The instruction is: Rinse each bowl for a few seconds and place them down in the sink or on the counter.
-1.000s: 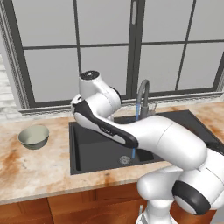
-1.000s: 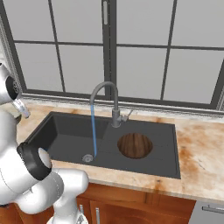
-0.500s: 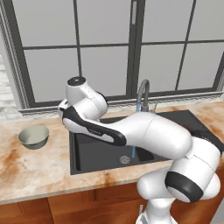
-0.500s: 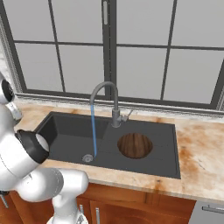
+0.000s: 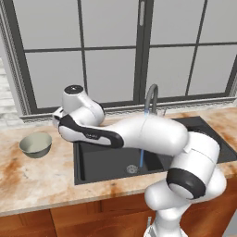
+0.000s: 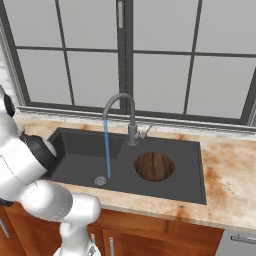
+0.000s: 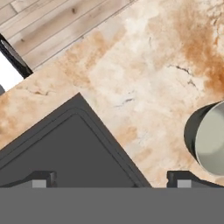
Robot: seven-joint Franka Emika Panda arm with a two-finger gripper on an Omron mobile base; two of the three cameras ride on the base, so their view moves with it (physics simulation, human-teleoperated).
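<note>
The pale grey-green bowl (image 5: 36, 144) sits upright on the marbled counter (image 5: 41, 178), left of the black sink (image 5: 106, 163). In the hand view the same bowl (image 7: 211, 138) lies at the right edge, beside the sink's corner (image 7: 65, 148). My gripper (image 7: 111, 180) hovers open over the counter just by that corner, its fingertips (image 7: 43, 179) wide apart with nothing between them, the bowl a short way off to one side. The dark brown bowl (image 6: 154, 166) rests in the sink's shallower right section. Water (image 6: 107, 150) runs from the grey gooseneck tap (image 6: 125, 107) into the basin.
A window wall with dark frames (image 6: 127, 60) runs behind the counter. Bare counter (image 6: 227, 180) stretches right of the sink. My white arm (image 5: 139, 132) spans across the basin from the right. Wooden floor (image 7: 52, 26) shows past the counter's edge in the hand view.
My arm has swung left, from above the sink's left part to over the counter near the grey-green bowl. Both bowls stay where they were and the water keeps running.
</note>
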